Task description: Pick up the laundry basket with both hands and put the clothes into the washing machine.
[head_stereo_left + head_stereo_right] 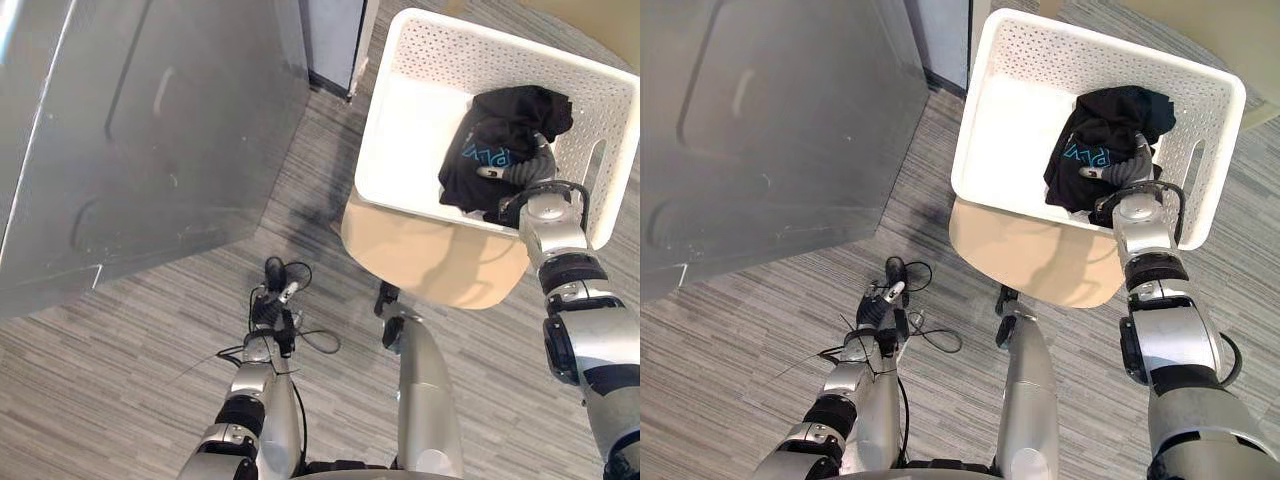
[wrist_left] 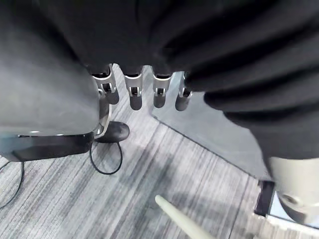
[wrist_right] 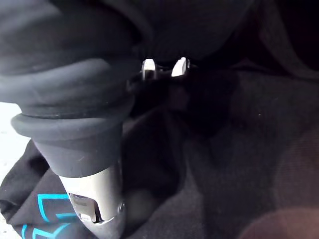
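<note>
While the left hand (image 1: pixel 268 308) hangs slack-fingered, the right hand (image 1: pixel 528 166) (grip unclear) touches black clothes (image 1: pixel 510 115).

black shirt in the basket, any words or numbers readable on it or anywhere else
Blue lettering on the black shirt: crumpled and partly hidden by folds, not readable as a word.
White basket: no text visible.
Grey panel: no text visible.
</note>
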